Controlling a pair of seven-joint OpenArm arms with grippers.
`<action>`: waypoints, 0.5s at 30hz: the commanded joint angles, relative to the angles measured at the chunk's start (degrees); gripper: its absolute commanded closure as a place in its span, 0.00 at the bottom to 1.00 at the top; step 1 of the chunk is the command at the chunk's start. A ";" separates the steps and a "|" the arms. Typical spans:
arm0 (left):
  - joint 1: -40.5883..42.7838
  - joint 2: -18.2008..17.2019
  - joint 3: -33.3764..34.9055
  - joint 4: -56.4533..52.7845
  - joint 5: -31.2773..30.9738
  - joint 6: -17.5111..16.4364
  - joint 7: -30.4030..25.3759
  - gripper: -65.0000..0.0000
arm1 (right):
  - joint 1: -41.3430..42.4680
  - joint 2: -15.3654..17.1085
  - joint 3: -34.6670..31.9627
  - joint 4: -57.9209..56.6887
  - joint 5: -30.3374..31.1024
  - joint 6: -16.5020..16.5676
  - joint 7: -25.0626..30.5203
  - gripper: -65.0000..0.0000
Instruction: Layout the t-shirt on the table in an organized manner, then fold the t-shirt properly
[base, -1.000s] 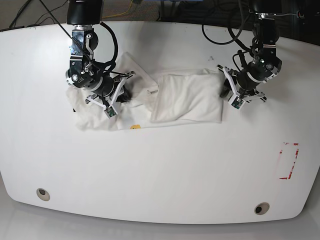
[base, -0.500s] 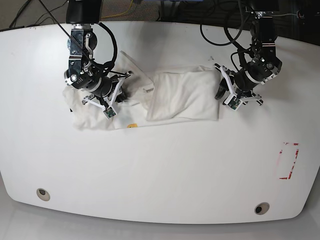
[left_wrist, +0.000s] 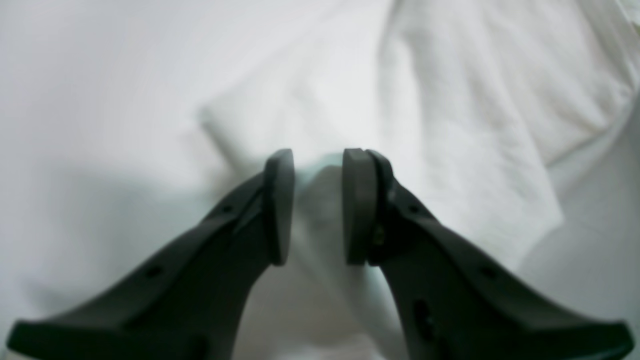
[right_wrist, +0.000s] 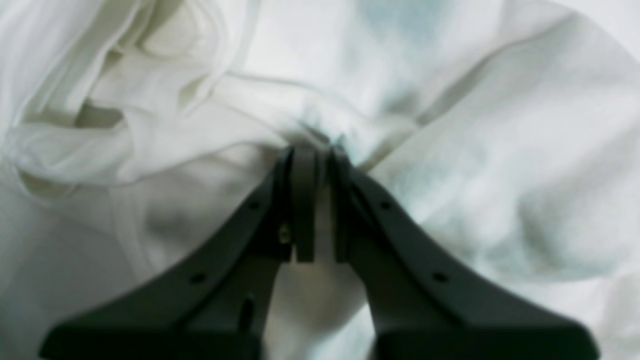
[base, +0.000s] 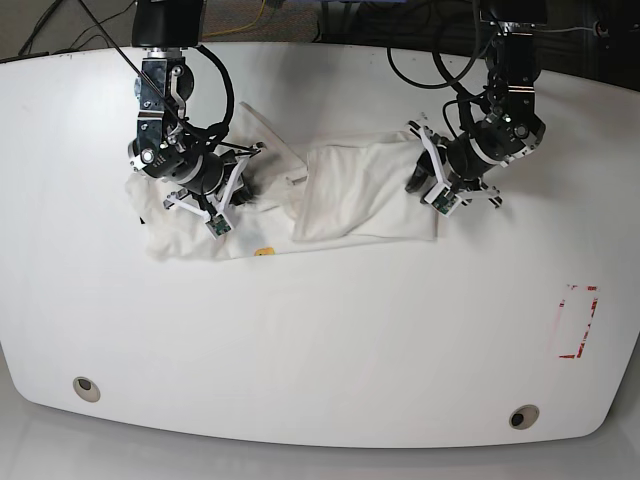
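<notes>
Only the right pincer grips the t-shirt (base: 350, 195) on the table (base: 320, 340). It stretches three to nine o'clock, left pincer (left_wrist: 312, 205) to right pincer (right_wrist: 317, 210).

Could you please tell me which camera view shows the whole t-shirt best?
The base view: the t-shirt lies crumpled across the table, its whole outline visible between both arms. The wrist views show only blurred white folds under the left end effector and pinched by the right end effector.
</notes>
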 joint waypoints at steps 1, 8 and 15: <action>-0.72 -0.37 -0.16 -0.36 -0.87 0.03 -1.05 0.77 | 0.77 0.27 0.20 1.32 0.39 0.05 0.66 0.92; -1.96 -0.37 -0.07 -4.05 -0.87 0.03 -1.05 0.77 | 0.77 0.18 0.20 1.32 0.39 0.05 0.66 0.92; -2.66 -0.72 -0.07 -7.31 -0.78 0.03 -0.96 0.77 | 0.77 -1.14 0.20 3.69 0.39 0.05 0.66 0.90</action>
